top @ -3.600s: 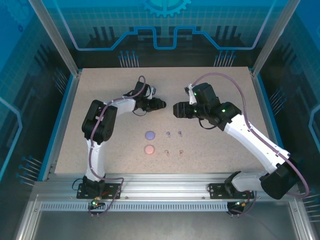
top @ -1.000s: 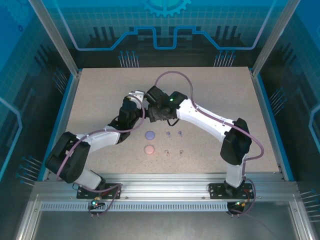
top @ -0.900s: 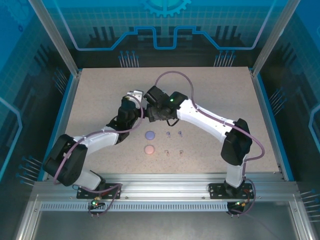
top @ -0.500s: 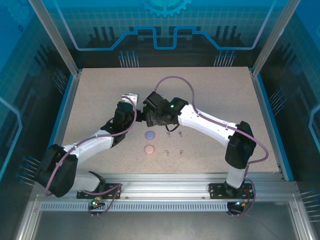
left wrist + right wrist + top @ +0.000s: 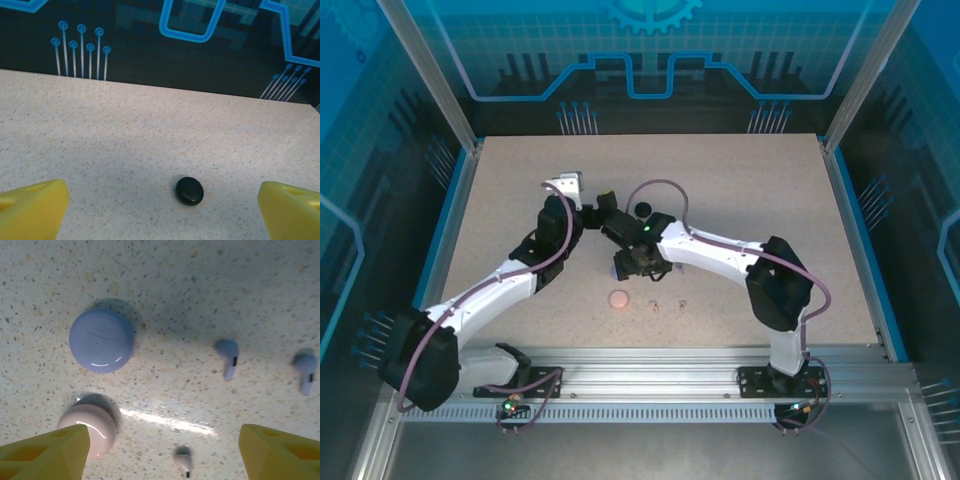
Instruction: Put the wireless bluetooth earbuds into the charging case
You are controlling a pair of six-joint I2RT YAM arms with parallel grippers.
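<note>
Right, we're over the middle of the table with the right gripper. Its yellow fingers are spread wide, with nothing caught between them.

Below it in the right wrist view we've got the lavender case up on the left, a smooth round dome. The pink case is just nearer, partly tucked behind the fingertip at the lower left of the view. Off to the right a lavender earbud lies on its side on the bare surface, and the second lavender earbud sits further right, apart from it. Lower down, between the two fingertips, we spot a pinkish-beige earbud, also loose on the table.

From overhead, the second pinkish-beige earbud lies just right of it, and both are to the right of the pink case. So every earbud we can see is out on the table beside the cases, none inside one.

Over to the left gripper: jaws gaping wide, empty, held high above the table. Ahead of it, a little right of centre, sits the black case, a small glossy disc well clear of both fingertips. Overhead, we see that black case lying just beyond the right arm's wrist, towards the far side.
</note>
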